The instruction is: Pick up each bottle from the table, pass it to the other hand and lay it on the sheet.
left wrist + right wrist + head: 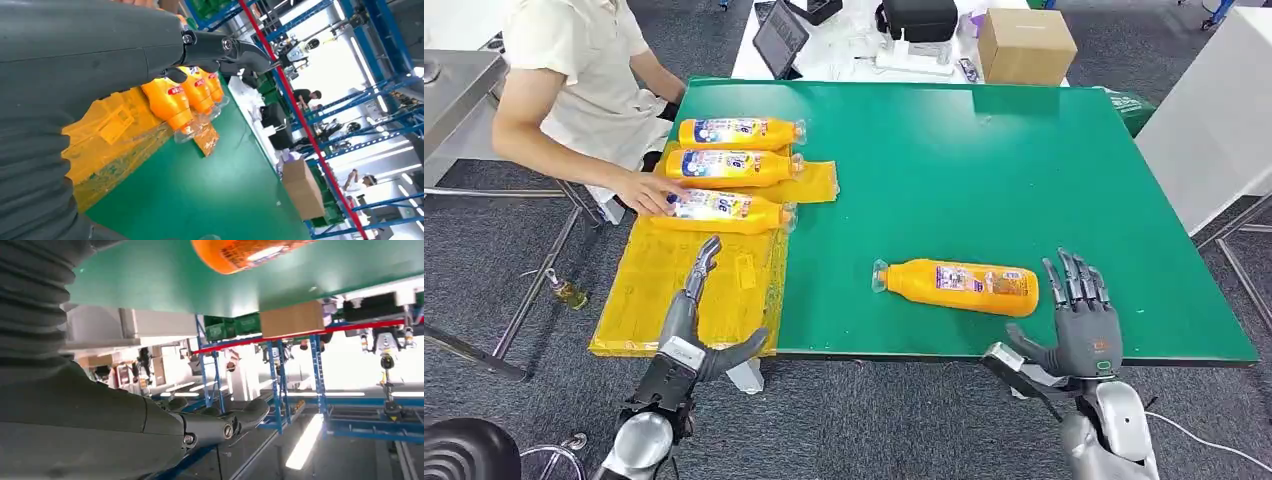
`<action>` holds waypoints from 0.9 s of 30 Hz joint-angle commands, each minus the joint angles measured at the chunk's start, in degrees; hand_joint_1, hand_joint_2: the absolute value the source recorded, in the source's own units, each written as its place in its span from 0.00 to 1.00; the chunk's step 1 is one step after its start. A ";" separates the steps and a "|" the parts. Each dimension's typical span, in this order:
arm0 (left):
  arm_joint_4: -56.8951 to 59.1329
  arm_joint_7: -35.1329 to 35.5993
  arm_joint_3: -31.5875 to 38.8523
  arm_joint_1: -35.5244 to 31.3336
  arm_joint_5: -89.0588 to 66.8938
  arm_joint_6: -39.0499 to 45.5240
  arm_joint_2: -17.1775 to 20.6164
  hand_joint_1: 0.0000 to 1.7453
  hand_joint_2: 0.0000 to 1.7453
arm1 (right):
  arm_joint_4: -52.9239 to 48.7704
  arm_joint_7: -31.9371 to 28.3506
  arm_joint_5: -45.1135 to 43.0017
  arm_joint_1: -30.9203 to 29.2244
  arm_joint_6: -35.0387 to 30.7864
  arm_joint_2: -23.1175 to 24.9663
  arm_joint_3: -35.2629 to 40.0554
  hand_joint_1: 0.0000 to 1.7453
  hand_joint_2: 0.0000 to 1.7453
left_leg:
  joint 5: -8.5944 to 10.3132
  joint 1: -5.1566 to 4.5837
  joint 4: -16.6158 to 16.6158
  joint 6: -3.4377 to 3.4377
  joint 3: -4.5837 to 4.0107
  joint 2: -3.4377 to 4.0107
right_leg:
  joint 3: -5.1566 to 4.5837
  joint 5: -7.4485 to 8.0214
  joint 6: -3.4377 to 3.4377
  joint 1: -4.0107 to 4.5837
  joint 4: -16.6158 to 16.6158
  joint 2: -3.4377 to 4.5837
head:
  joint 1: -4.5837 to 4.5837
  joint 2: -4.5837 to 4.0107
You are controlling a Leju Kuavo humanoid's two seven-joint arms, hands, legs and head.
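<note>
One orange bottle (959, 286) lies on its side on the green table (984, 170), just beside the right hand (1082, 318) toward the robot's left. It is apart from the hand, cap end pointing away from it, and probably next to be picked. That hand stands with fingers spread, holding nothing. The left hand (696, 320) hovers empty and spread over the near edge of the yellow sheet (669, 285), likely waiting to receive. Beyond it three laid bottles (729, 165) lie in a row on the sheet; a person's hand (649, 190) touches the nearest. The bottle has a printed label and a clear cap.
</note>
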 commanded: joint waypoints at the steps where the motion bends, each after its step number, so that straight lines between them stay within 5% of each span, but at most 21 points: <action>1: 1.63 -0.71 -0.98 -1.68 0.80 -0.49 -1.71 0.00 1.00 | 14.63 3.00 0.00 -8.26 0.22 -2.29 5.13 0.00 1.00 | -0.07 0.01 -0.03 0.08 0.19 0.20 | 0.17 0.02 -0.10 0.04 -0.08 0.13 | 0.00 0.00; 12: 5.05 -1.24 -3.55 -5.60 4.41 -1.44 -2.89 0.00 1.00 | 34.33 6.04 -3.08 -20.66 4.51 -1.17 19.28 0.00 1.00 | -0.09 0.02 -0.03 0.07 0.31 0.41 | 0.24 0.03 -0.17 0.07 -0.07 0.23 | 0.00 0.00; 19: 6.36 -1.35 -5.31 -7.20 5.31 -2.34 -3.17 0.00 1.00 | 37.79 6.46 -3.82 -23.10 8.42 -1.71 22.72 0.00 1.00 | -0.13 0.01 -0.05 0.14 0.53 0.32 | 0.52 -0.09 -0.26 0.09 -0.10 0.05 | 0.02 0.00; 27: 5.54 -0.44 -6.08 -7.21 6.09 -2.96 -2.63 0.00 1.00 | 43.02 18.72 -2.04 -27.37 25.13 -4.04 27.95 0.00 1.00 | -0.01 0.00 -0.01 0.04 0.25 0.21 | 0.23 -0.01 -0.12 0.04 -0.04 -0.01 | 0.00 0.00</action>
